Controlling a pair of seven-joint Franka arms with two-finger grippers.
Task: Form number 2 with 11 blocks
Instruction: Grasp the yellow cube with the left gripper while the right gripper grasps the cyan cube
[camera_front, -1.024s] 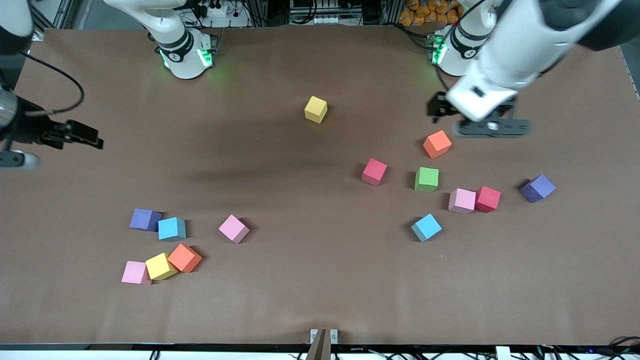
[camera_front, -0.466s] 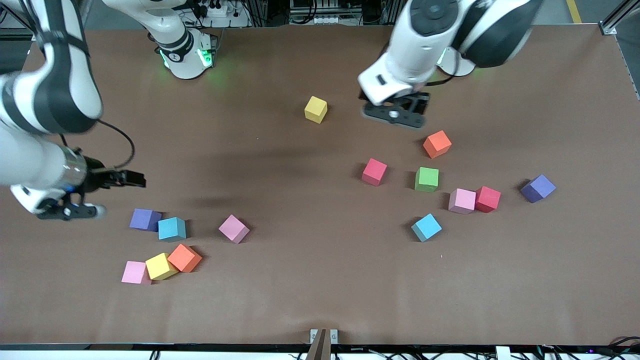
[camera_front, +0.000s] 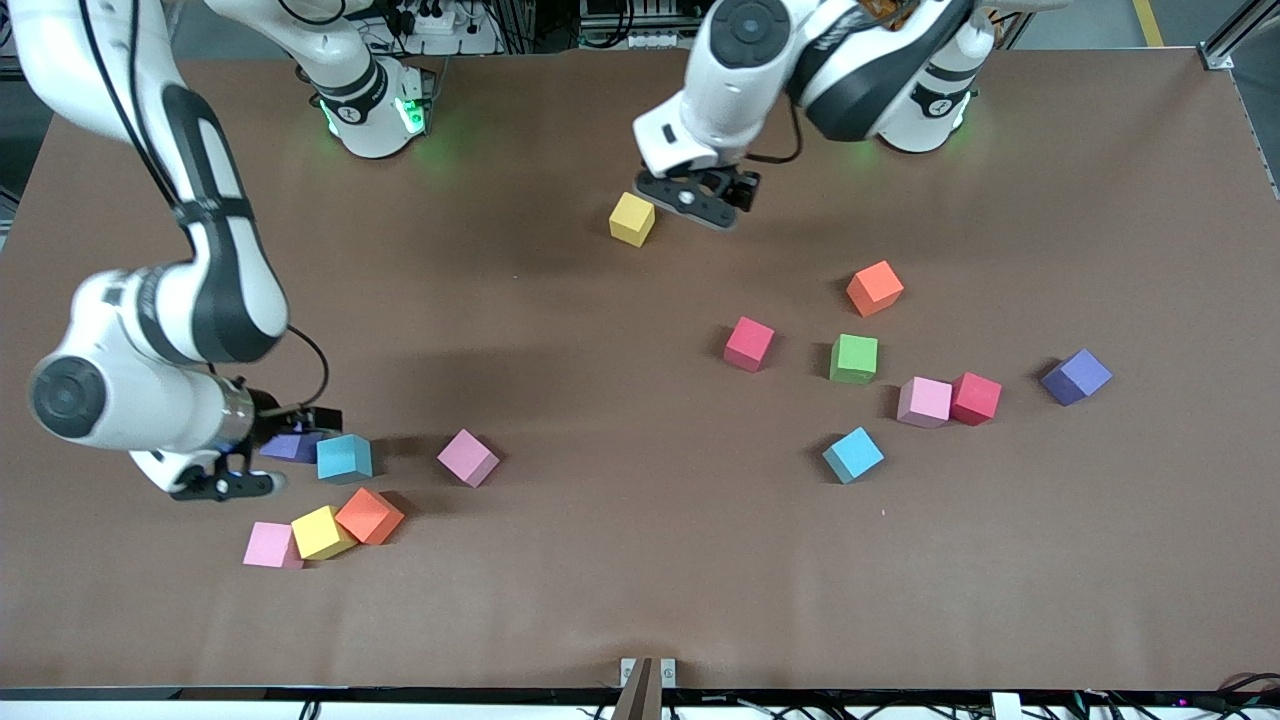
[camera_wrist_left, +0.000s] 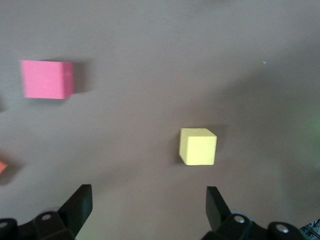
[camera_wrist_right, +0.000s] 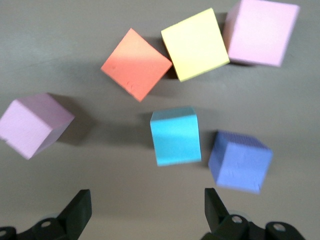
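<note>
The desk is a broad brown sheet, flat and matte, filling most of the front view.

The left arm comes down from the upper right of that view, and its left pincer hangs spread and empty at upper centre, just beside the lone yellow block. The right arm curves down the view's left edge; its right pincer is also spread with nothing in it, well above the purple block at lower left.

The blocks are small foam cubes with dull, plain faces, fourteen in all: three pink, two each of yellow, orange, blue, purple and red, one green.

Six sit clustered at lower left of the front view, seven lie scattered at centre right, among them the green block, and one yellow stands alone.
</note>
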